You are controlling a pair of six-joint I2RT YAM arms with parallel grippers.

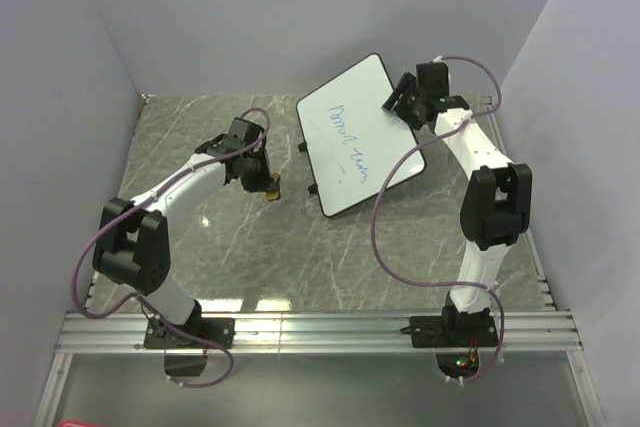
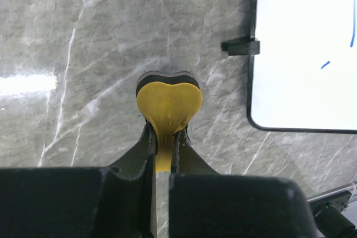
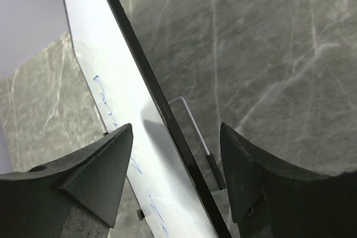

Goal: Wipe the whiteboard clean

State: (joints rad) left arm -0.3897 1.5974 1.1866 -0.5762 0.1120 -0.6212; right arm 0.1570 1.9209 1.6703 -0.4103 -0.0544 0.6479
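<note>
The whiteboard stood tilted at the far middle of the grey marbled surface, with blue scribbles across its face. The right tool was at the board's right edge, its jaws spread wide with the black rim between them; neither finger plainly touched it. The left tool sat near the board's left edge, clenched on a yellow eraser that bulged out beyond the fingertips.
</note>
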